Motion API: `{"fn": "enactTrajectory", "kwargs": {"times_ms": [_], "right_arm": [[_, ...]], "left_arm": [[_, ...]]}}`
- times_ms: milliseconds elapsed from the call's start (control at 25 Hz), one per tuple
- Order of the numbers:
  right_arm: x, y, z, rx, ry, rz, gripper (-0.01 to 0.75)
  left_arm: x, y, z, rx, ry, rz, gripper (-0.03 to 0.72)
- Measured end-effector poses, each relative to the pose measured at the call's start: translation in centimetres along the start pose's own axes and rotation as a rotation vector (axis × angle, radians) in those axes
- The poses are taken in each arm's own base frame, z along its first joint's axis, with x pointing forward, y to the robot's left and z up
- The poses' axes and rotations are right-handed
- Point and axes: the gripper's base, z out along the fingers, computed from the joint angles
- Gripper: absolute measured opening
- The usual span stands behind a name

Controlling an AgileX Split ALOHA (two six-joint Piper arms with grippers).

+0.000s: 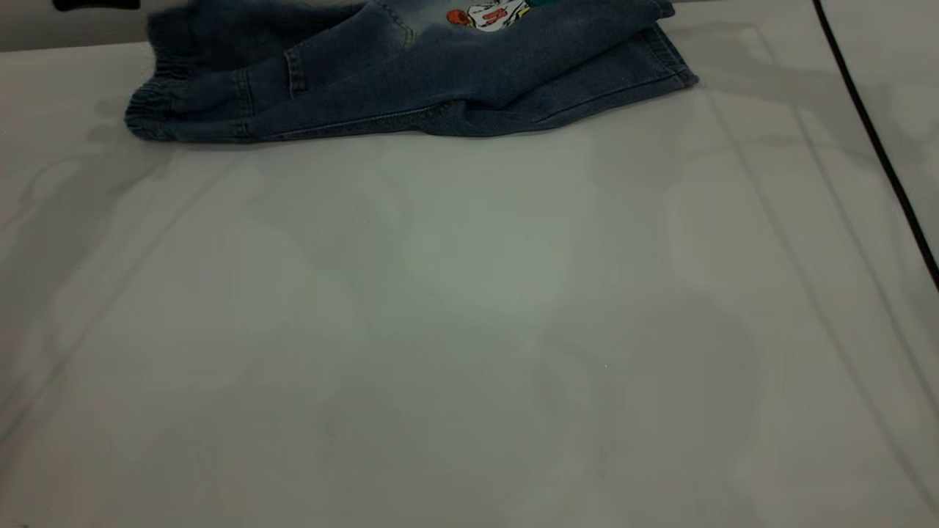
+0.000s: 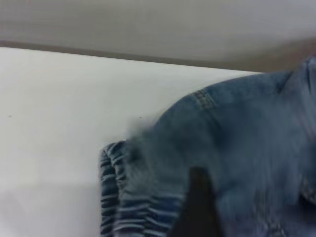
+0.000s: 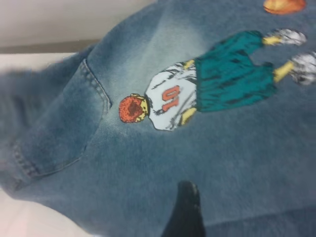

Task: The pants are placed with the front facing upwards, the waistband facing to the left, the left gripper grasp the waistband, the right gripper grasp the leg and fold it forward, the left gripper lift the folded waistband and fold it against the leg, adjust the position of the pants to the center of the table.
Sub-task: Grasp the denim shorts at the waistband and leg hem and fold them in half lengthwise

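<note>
While folded, pants [image 1: 411, 73] show back patch [image 3: 197, 89], tool states cannot be told

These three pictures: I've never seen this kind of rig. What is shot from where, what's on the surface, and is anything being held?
It is a two-armed robot at a white table. The wide picture comes from an outside camera facing the arms; only a black piece of one arm shows in it. Folded blue denim pants lie at the table's far edge, cartoon patch up, gathered waistband toward the left. The other two pictures come from cameras on the wrists, both close over the denim. Each shows only a dark tip of that arm's fingers, so whether anything is gripped cannot be told.
</note>
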Motion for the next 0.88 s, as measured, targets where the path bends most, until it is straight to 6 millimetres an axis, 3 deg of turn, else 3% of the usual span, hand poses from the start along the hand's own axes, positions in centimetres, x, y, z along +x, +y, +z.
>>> {"fn": "enactTrajectory", "kwargs": {"times_ms": [120, 360, 640, 880], "right_arm": [[0.0, -1.0, -1.0, -0.011, 0.015, 0.070, 0.528], [-0.3, -1.9, -1.3, 0.016, -0.023, 0.107, 0.528], [1.2, -4.0, 1.0, 0.013, -0.022, 0.187, 0.528], [1.1, -5.0, 1.9, 0.014, -0.069, 0.210, 0.528]], "left_arm": [[0.0, -0.1, 0.0, 0.009, 0.001, -0.009, 0.613], [0.2, -0.7, 0.0, 0.082, 0.020, -0.032, 0.593], [0.2, -0.8, 0.0, 0.089, 0.022, -0.035, 0.581], [0.2, -0.9, 0.0, 0.098, 0.025, -0.035, 0.581]]}}
